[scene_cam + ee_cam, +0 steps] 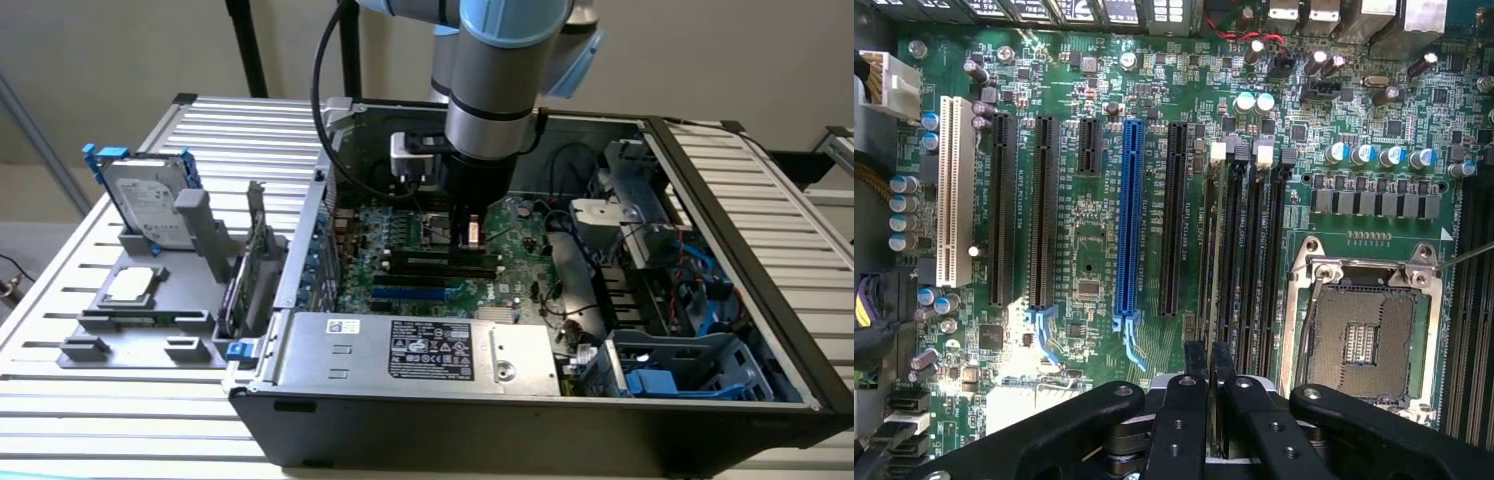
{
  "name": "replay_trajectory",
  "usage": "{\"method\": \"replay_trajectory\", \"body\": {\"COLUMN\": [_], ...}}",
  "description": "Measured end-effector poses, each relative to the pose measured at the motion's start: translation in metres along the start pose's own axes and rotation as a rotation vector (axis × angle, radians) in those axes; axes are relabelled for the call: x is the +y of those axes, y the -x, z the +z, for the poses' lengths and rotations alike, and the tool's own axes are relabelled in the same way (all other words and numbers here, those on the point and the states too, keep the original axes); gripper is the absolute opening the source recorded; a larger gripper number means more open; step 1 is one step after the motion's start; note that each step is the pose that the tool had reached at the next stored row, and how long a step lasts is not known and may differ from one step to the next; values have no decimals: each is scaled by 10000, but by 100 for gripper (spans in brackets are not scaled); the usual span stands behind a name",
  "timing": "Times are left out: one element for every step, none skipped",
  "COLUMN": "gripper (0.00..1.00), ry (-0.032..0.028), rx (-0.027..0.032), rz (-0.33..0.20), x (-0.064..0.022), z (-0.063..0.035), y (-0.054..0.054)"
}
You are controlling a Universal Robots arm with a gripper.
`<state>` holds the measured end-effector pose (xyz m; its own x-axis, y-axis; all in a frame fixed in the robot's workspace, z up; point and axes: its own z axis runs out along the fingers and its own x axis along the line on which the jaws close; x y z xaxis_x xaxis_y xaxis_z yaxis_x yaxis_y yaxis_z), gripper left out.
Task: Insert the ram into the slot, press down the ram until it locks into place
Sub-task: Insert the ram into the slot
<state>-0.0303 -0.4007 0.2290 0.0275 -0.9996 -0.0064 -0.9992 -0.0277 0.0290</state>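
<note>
My gripper point(467, 238) hangs straight down inside the open computer case, over the black memory slots point(434, 266) on the motherboard. In the wrist view its two black fingers point(1195, 370) stand almost together, and the gripper point(1209, 362) is shut on the ram point(1212, 250). The ram is seen edge-on as a thin green strip. It runs along the outermost slot of the parallel black slots point(1254, 260), the one nearest the long blue slot. White end clips point(1219, 150) sit at the slots' far end. How deep the ram sits cannot be told.
A long blue slot point(1126, 220) and black expansion slots lie beside the memory slots, with the square metal CPU socket point(1364, 340) on the other side. The power supply point(414, 345), cables and a blue drive cage point(681, 372) crowd the case. A hard drive point(140, 195) stands outside it.
</note>
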Motion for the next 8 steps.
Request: {"method": "replay_trajectory", "body": {"gripper": [13, 13, 13, 13, 13, 13, 13, 13], "ry": [0, 0, 0, -1, 0, 0, 0, 0], "rx": [-1, -1, -2, -2, -2, -2, -2, -2], "rz": [8, 16, 26, 36, 43, 46, 49, 49], "x": [0, 0, 0, 0, 0, 0, 0, 0], "z": [0, 0, 0, 0, 0, 0, 0, 0], "y": [0, 0, 0, 0, 0, 0, 0, 0]}}
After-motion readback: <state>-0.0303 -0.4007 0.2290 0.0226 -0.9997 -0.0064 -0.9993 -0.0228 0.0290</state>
